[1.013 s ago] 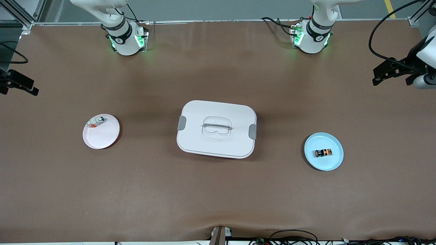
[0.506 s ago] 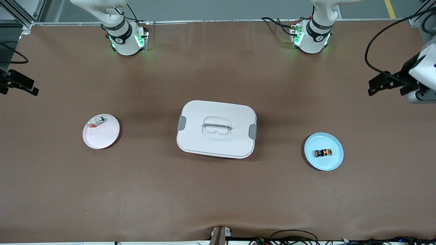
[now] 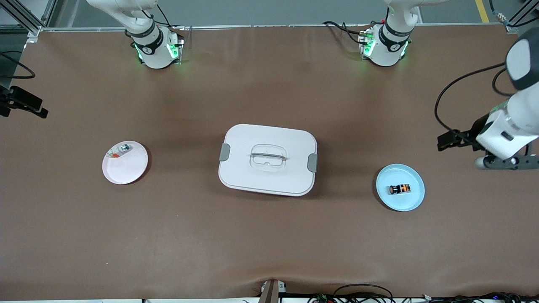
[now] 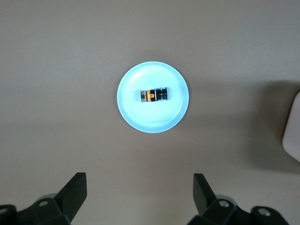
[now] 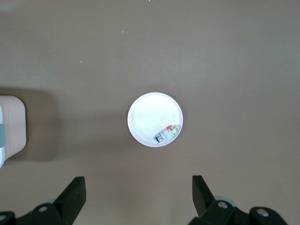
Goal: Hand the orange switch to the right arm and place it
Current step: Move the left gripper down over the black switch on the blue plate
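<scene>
The orange switch (image 3: 400, 189) lies on its side on a light blue plate (image 3: 400, 203) toward the left arm's end of the table. In the left wrist view the orange switch (image 4: 153, 95) and its plate (image 4: 152, 121) show well below my open, empty left gripper (image 4: 139, 192). In the front view the left gripper (image 3: 448, 141) hangs high in the air over the table beside the plate. My right gripper (image 3: 25, 105) waits high at the right arm's end of the table. It is open and empty in its wrist view (image 5: 138, 192).
A white lidded box (image 3: 268, 160) with a handle sits at the table's middle. A pale pink plate (image 3: 126, 170) toward the right arm's end holds a small silver-and-red piece (image 3: 120, 150). That plate (image 5: 150, 117) and piece (image 5: 168, 132) show in the right wrist view.
The left arm has swung its gripper from near the table's edge toward the blue plate. The right arm, the switch and the plates have not moved.
</scene>
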Motion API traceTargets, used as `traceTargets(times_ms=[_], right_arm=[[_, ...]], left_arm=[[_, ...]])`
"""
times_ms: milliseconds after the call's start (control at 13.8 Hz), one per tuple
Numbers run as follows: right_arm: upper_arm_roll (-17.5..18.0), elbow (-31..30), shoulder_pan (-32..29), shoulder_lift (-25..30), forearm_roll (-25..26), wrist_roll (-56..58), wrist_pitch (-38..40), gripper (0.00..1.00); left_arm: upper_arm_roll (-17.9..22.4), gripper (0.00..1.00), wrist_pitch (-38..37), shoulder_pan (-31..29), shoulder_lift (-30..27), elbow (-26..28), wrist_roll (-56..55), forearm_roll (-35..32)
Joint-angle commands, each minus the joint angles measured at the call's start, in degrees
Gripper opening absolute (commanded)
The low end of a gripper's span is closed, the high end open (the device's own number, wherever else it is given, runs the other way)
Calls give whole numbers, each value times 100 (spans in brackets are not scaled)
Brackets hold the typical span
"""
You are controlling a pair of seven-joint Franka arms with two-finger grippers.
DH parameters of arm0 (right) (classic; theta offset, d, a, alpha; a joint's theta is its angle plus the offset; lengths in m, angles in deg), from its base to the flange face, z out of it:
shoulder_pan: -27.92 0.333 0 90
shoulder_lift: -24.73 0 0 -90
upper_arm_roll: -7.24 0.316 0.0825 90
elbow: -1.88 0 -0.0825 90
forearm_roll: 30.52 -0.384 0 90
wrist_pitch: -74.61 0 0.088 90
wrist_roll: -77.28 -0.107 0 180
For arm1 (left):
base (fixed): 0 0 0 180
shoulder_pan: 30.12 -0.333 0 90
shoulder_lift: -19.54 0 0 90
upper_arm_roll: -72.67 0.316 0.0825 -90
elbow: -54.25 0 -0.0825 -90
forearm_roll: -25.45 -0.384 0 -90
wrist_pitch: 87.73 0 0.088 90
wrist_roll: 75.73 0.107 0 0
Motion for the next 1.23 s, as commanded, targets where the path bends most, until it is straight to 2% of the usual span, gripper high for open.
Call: traceTargets(times_ms=[0, 289, 723, 1157], right_arm=[[44, -11, -18, 64, 105, 55, 14, 100], [35, -11, -35, 64, 97, 55, 14, 100], [35, -2, -53, 55, 79, 55, 6, 100], [26, 16, -62, 37, 88, 55, 23, 100]], left_arm=[[-35, 100, 266, 20, 349, -34, -89, -114], [-35, 100, 802, 55, 833, 71, -221, -123], [-35, 100, 2788, 29, 1018, 1345, -485, -123], [-17, 100, 3264, 90, 1563, 1416, -950, -123]])
